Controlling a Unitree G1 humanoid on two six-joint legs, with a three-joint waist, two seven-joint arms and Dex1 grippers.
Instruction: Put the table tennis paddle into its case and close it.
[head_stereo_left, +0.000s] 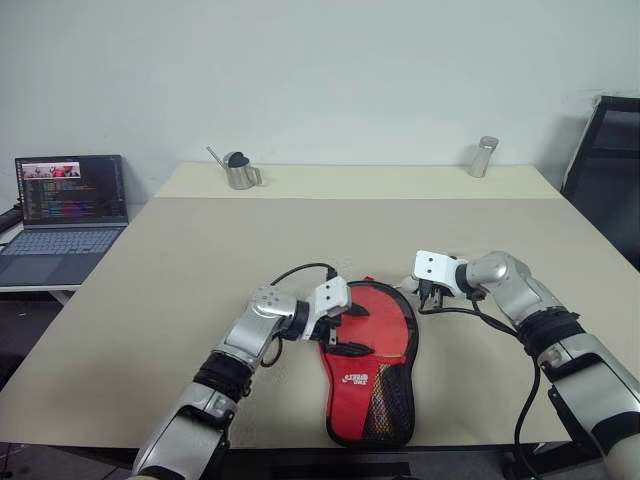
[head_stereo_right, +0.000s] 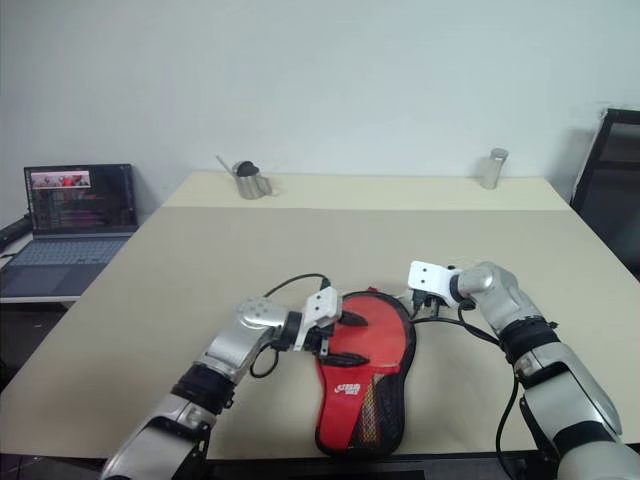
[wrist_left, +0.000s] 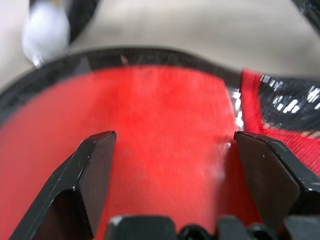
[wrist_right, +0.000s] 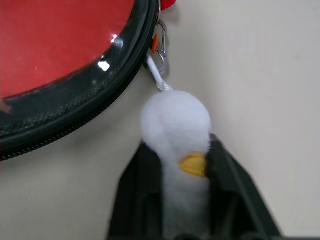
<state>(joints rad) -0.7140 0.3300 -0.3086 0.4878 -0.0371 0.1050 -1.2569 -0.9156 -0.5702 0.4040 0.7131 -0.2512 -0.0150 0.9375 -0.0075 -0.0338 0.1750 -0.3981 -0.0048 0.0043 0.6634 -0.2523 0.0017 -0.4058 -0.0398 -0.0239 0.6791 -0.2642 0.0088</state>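
Red paddle-shaped fabric case with black trim (head_stereo_left: 370, 370) lies flat at the beige table's (head_stereo_left: 180, 300) near edge, mesh pocket nearest | left gripper (head_stereo_left: 347, 331) over the case's left side, fingers spread wide | right gripper (wrist_right: 186, 172) at the case's far-right rim, fingers clamped on a white plush charm (wrist_right: 176, 137) clipped to the zipper
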